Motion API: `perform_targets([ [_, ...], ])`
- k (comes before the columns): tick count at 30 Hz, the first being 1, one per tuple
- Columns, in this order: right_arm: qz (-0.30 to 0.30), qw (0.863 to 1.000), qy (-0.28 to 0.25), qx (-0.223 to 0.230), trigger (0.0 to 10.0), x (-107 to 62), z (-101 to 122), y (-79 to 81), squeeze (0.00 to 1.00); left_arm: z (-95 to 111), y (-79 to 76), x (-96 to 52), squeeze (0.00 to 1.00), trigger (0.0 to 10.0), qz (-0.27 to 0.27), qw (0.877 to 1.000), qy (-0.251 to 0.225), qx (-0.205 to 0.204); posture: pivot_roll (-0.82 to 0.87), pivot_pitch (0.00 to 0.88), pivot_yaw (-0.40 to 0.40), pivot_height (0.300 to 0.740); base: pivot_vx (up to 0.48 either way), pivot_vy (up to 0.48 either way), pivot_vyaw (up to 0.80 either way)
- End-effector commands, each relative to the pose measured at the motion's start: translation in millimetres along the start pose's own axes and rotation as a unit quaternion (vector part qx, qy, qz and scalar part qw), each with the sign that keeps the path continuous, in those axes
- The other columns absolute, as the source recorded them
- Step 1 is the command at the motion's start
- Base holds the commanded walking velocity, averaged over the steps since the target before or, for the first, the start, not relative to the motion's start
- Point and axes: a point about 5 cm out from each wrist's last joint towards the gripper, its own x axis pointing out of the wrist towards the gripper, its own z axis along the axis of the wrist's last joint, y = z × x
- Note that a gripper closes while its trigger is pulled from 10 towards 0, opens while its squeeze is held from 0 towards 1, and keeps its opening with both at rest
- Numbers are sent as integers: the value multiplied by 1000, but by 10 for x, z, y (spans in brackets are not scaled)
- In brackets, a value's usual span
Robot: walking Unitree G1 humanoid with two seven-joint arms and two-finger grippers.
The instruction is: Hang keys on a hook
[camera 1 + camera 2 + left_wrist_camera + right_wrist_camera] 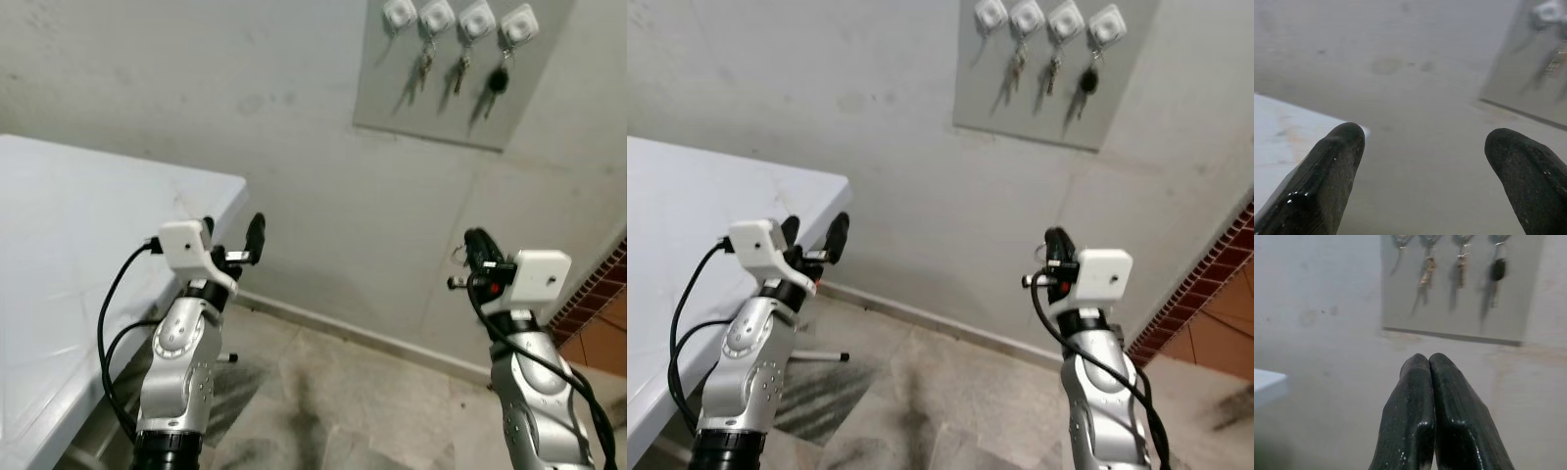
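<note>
The right gripper (1428, 363) has its ribbed black fingers (1405, 416) pressed flat together, holding a key ring, at centre right of the head view. The left gripper (1422, 139) spreads its glossy rounded fingers (1327, 171) wide at centre left, beside the smooth pale counter (69, 255). At top right, three key sets (460, 70) dangle from square white hooks (477, 18) on a flat grey board (534, 93) against rough concrete.

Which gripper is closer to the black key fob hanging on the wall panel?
Right. The right gripper is raised almost directly below the black key fob; the left gripper is far off to its left, beside the table.
</note>
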Motion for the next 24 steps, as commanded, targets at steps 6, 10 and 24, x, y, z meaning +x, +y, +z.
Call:
perform_targets([
  [6,6,1000,-7,-2,10000,29,44,12,0,39,-10,22,0,10000,-2,1000,-4,3,-15,0,-19,740,303,0,0],
  [10,6,1000,-7,-1,10000,33,44,16,0,39,-10,27,0,10000,-2,1000,-4,3,-15,0,-19,740,307,0,0],
  [24,9,1000,-7,0,10000,28,42,29,0,24,-16,18,0,10000,0,1000,-2,3,-12,0,-24,740,300,0,0],
])
